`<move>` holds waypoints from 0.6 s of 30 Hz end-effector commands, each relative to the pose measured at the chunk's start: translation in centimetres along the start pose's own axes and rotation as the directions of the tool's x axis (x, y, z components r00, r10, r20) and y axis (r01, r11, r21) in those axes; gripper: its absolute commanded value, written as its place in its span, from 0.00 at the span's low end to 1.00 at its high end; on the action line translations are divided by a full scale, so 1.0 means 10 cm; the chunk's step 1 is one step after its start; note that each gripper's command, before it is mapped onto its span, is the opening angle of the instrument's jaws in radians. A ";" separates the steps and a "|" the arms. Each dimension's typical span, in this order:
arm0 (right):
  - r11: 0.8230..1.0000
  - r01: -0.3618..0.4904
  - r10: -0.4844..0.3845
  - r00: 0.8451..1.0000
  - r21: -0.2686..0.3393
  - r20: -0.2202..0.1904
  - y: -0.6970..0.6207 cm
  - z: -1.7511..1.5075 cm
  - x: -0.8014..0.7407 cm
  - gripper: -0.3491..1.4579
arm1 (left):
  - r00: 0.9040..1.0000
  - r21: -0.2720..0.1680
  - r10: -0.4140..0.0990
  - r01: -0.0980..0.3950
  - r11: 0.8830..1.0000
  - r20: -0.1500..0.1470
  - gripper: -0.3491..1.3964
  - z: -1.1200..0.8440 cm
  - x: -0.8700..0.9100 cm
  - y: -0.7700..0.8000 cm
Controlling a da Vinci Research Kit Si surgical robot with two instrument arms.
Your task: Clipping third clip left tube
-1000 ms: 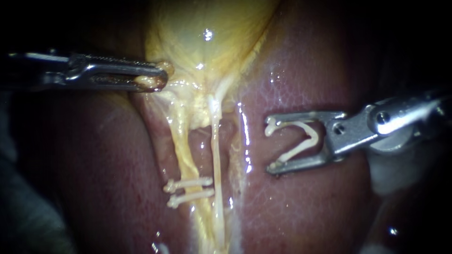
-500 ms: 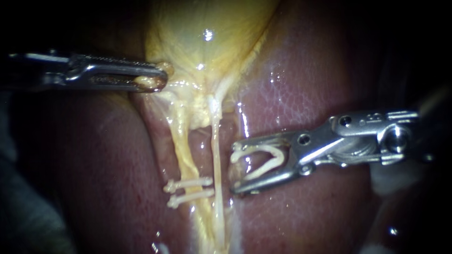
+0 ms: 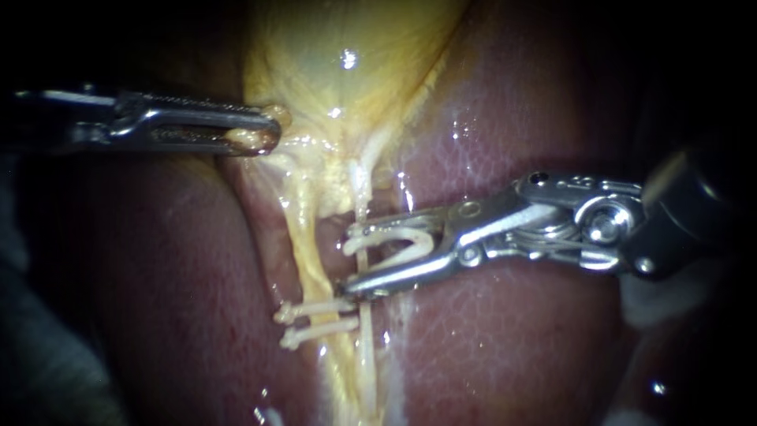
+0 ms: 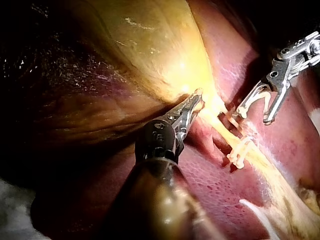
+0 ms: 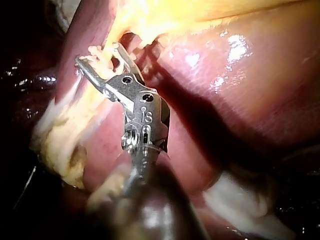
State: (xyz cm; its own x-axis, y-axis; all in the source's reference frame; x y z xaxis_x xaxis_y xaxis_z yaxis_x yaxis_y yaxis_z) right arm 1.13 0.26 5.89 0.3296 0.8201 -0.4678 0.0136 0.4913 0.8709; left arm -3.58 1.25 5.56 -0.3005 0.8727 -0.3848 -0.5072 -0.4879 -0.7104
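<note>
Left instrument (image 3: 266, 134) jaws closed on yellow gallbladder (image 3: 339, 71). Right instrument (image 3: 351, 260) jaws, partly apart, hold open white V-shaped clip (image 3: 410, 235) straddling thin pale tube (image 3: 360, 201).

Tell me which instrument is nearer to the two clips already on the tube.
Right. The right instrument, jaws partly apart, holding an open clip, lies just above the two clips, nearly touching them. The left instrument is farther up, jaws shut on tissue at the gallbladder's edge.
</note>
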 end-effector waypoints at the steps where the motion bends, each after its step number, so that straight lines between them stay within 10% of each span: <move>1: 1.000 -0.002 0.002 1.000 0.007 -0.002 0.003 0.002 -0.002 0.47 | 1.000 0.000 0.000 0.000 1.000 0.000 0.00 0.000 0.000 0.000; 18: 0.998 -0.060 0.061 0.998 0.030 -0.006 0.056 0.021 -0.036 0.47 | 1.000 0.000 0.000 0.000 1.000 0.000 0.00 0.000 0.000 0.000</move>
State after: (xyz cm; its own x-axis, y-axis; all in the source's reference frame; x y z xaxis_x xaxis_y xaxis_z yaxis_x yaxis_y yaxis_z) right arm 1.21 0.18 6.59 0.3245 0.8498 -0.4155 0.0221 0.4323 0.9014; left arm -3.58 1.25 5.56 -0.3001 0.8728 -0.3848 -0.5075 -0.4877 -0.7103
